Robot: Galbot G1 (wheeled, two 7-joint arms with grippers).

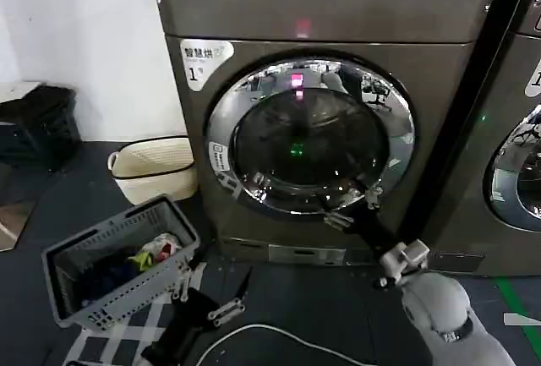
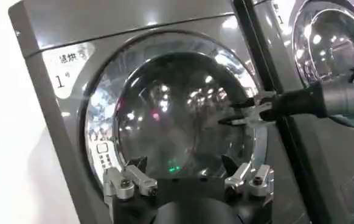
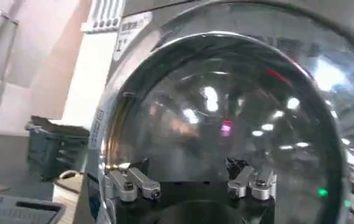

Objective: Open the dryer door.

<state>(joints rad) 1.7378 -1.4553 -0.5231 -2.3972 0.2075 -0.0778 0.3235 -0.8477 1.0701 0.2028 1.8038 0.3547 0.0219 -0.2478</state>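
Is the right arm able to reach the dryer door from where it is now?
Probably yes. The right gripper, fingers open, is already at the lower right of the dryer door, at its chrome ring, with nothing between them. The left gripper waits low, near the laundry basket.

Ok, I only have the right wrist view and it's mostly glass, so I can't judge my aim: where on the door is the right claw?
Observer: In the head view the right claw sits at the lower right of the dryer door, over its chrome ring.
Operator: Is it closed on the ring?
Observer: No. The left wrist view shows its fingers apart beside the ring's edge.
Operator: And the left arm?
Observer: It is low, next to the grey basket, with the left claw open and pointing at the door.
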